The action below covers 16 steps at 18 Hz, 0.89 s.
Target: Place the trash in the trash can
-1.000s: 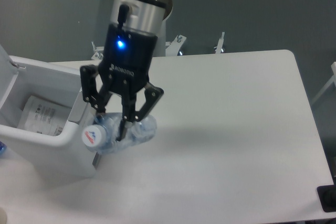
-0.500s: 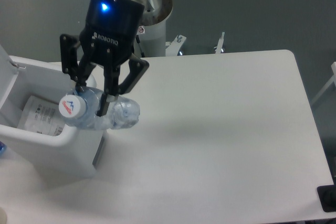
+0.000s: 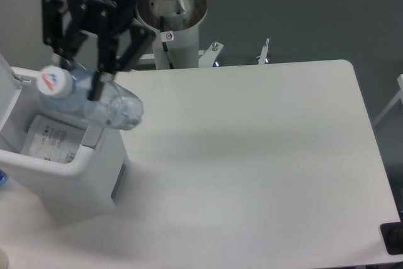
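- We see the gripper raised above the table's far left corner, its black fingers clamped on the crushed clear bottle.
- The bottle is held off the table, tilted, with its pale cap toward the left and its base toward the right; the cap carries a red and blue mark.
- The bottle hangs over the right rim of the white trash can, cap end above the opening, base end just outside the wall.
- The trash can stands on the table at its left edge, lid open and upright at the far left.
- Inside the can lies the white wrapper with small black print, flat on the liner.
- The arm's round base column stands behind the table's far edge.
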Motion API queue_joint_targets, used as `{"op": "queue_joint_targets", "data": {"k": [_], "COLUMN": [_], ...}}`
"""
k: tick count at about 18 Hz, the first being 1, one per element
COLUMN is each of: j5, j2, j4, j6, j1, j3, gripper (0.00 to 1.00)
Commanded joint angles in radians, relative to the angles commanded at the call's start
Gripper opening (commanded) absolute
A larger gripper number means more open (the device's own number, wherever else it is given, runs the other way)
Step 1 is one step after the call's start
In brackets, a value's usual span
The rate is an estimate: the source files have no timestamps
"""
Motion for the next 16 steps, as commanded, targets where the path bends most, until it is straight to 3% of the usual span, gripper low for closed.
{"op": "queue_joint_targets", "data": {"k": [11, 16], "j5": [0.0, 0.003], "j2": [-0.003, -0.002], "j4": [-0.002, 0.0], "j6": [-0.138, -0.129], "j1": [-0.101, -0.126], "j3": [-0.044, -0.098], "gripper": [0.55, 0.76]}}
